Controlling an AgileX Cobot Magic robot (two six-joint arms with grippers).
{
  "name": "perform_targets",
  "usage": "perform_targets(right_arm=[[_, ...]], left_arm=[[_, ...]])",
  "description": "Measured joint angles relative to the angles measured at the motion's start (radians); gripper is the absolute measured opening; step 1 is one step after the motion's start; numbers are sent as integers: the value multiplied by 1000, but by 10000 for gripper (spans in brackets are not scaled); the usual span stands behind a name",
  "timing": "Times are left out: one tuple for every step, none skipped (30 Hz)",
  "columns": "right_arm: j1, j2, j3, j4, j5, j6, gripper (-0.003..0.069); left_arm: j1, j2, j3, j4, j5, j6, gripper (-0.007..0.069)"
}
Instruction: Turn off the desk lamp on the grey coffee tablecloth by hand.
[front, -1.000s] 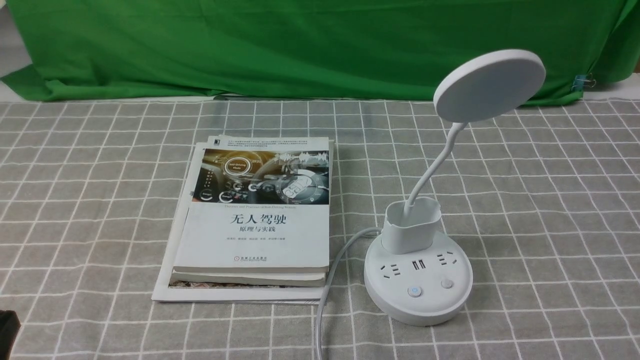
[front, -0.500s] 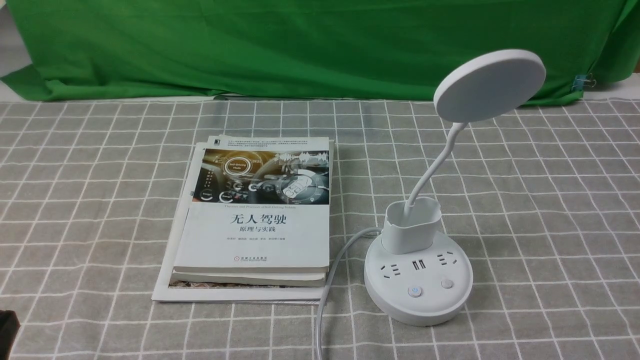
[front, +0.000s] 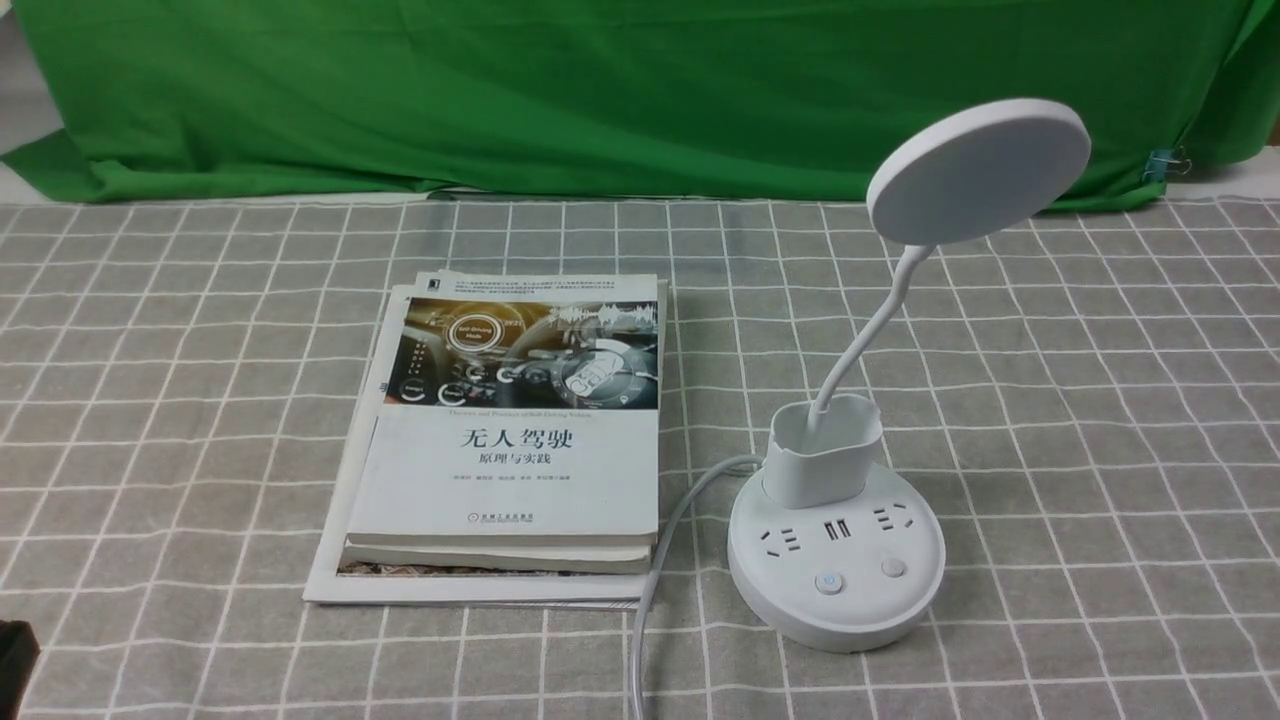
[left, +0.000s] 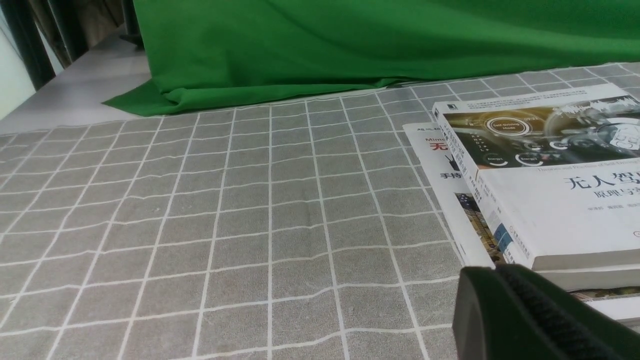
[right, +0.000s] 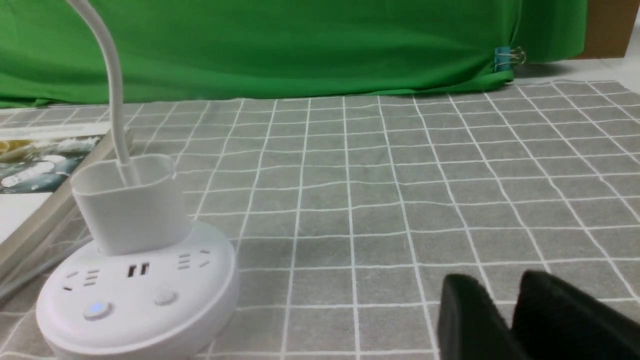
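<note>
— What lay left to right?
— The left gripper (left: 505, 280), jaws together; books (front: 510, 440); desk lamp (front: 838, 560) on the grey coffee tablecloth (front: 1100, 400); open cloth rightward.
— The right gripper (right: 505, 305)?
— Cropped; pads part open.

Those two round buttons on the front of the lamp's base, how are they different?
The left button shows a blue mark on its face; the right button is plain white. In the right wrist view too, the left button shows blue and the right button does not. Both are small, round and set in the desk lamp base.
</note>
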Motion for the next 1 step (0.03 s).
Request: perform_targets(right_arm=[[0, 0, 0, 0, 0, 0, 196]], left_arm=[[0, 0, 0, 0, 0, 0, 1]])
